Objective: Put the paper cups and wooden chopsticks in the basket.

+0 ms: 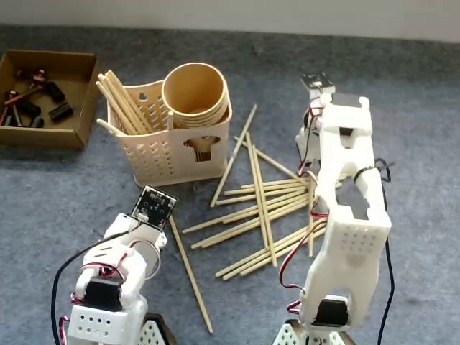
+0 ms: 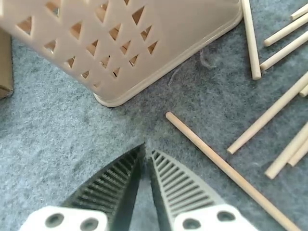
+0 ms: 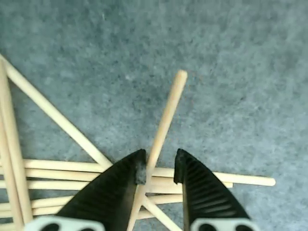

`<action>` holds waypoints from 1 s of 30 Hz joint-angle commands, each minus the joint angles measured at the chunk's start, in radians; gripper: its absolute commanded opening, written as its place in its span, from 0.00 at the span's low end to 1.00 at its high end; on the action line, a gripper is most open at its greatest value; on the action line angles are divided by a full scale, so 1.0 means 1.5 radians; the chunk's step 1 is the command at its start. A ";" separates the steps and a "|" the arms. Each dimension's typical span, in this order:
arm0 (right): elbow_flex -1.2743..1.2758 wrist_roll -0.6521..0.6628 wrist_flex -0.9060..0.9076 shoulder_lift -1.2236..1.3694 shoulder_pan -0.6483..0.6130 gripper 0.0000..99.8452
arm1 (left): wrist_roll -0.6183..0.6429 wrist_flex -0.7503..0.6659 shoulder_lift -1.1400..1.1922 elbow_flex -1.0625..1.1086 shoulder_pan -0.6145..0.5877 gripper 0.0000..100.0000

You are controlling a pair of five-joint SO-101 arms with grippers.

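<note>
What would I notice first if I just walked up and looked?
A messy pile of wooden chopsticks lies scattered across the grey table. Beside it stands a basket holding stacked paper cups and more chopsticks. The right gripper straddles one stick.

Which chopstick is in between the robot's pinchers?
The chopstick that runs straight out from between the right gripper's open fingers, its end on bare carpet. The other chopsticks lie crosswise beneath it or off to one side.

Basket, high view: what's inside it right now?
A stack of paper cups fills one side; a bundle of wooden chopsticks leans out over the rim on the other. The basket walls hide the cups' bases and the chopsticks' lower ends.
</note>
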 commanded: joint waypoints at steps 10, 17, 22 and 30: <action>-0.020 -0.006 0.008 -0.002 -0.010 0.07 | -0.005 -0.013 -0.007 0.008 -0.007 0.01; -0.019 -0.006 0.010 -0.002 -0.009 0.07 | -0.005 -0.013 -0.007 0.008 -0.007 0.01; -0.027 -0.006 0.054 0.043 -0.012 0.00 | -0.005 -0.013 -0.007 0.008 -0.007 0.01; -0.084 -0.012 0.157 0.034 -0.008 0.01 | -0.005 -0.014 -0.007 0.013 -0.007 0.01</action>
